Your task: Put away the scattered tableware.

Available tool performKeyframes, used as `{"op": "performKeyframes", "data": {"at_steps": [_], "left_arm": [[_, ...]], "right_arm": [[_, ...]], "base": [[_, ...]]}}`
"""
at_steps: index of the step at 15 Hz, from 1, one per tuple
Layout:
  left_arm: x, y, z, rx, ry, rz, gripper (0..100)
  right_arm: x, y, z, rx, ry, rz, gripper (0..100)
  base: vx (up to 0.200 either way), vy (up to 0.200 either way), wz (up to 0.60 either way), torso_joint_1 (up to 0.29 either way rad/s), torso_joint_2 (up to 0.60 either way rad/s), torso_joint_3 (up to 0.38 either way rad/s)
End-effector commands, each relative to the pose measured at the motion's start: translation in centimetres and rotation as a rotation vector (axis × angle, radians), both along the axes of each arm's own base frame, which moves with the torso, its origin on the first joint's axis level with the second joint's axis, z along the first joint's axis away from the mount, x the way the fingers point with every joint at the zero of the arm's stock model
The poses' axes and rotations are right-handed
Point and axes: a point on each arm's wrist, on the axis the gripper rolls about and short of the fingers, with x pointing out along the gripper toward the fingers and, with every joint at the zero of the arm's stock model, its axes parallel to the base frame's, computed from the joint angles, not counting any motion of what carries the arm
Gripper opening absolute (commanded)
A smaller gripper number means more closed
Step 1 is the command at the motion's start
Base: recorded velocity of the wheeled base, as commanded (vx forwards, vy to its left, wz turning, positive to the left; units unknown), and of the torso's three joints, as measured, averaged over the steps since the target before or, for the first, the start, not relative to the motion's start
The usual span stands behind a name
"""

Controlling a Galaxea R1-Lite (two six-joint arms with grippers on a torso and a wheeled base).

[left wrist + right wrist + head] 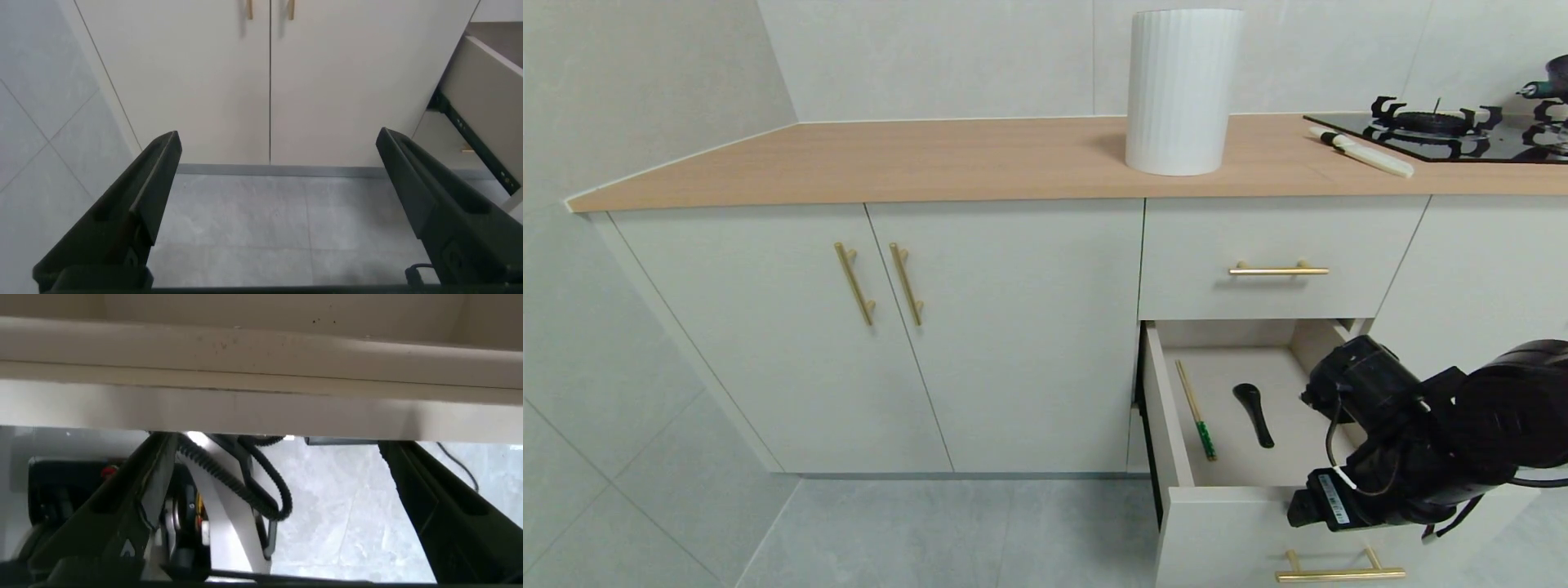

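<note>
The drawer (1168, 412) stands pulled out, with chopsticks (1195, 408) and a black spoon (1252, 412) lying apart on its floor. What looks like a white knife (1364, 153) lies on the surface (931, 163), just beside the hob (1445, 131). The right gripper (278, 445) sits at the drawer's front panel, fingers spread and empty. The left gripper (278, 139) hangs low before the cabinet doors (270, 73), fingers likewise released. The right arm is very near the panel, so lifting away could knock the drawer. The slim knife could slip from a shallow grip.
</note>
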Motion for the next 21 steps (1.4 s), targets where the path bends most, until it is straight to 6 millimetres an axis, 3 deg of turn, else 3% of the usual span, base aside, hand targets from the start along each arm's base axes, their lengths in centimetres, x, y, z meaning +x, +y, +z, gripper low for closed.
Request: {"op": "performKeyframes", "data": {"at_steps": [1, 5, 14, 19, 21], "left_arm": [[0.0, 0.0, 0.0, 0.000, 0.000, 0.001, 100], [0.0, 0.0, 0.0, 0.000, 0.000, 0.001, 100], [0.0, 0.0, 0.0, -0.002, 0.000, 0.001, 100], [0.0, 0.0, 0.0, 0.000, 0.000, 0.001, 100], [0.0, 0.0, 0.0, 0.000, 0.000, 0.001, 100]], "right_arm": [[0.4, 0.1, -0.5, -0.003, 0.006, -0.002, 100], [2.5, 0.6, -0.4, 0.026, -0.062, -0.014, 100], [11.7, 0.3, -0.4, 0.032, -0.182, -0.066, 100], [15.5, -1.4, -0.1, 0.035, -0.249, -0.111, 100], [16.1, -1.9, -0.1, 0.036, -0.262, -0.128, 100]], "base": [[0.000, 0.000, 0.00, 0.000, 0.00, 0.000], [0.000, 0.000, 0.00, 0.000, 0.00, 0.000], [0.000, 0.000, 0.00, 0.000, 0.00, 0.000], [0.000, 0.000, 0.00, 0.000, 0.00, 0.000], [0.000, 0.000, 0.00, 0.000, 0.00, 0.000]]}}
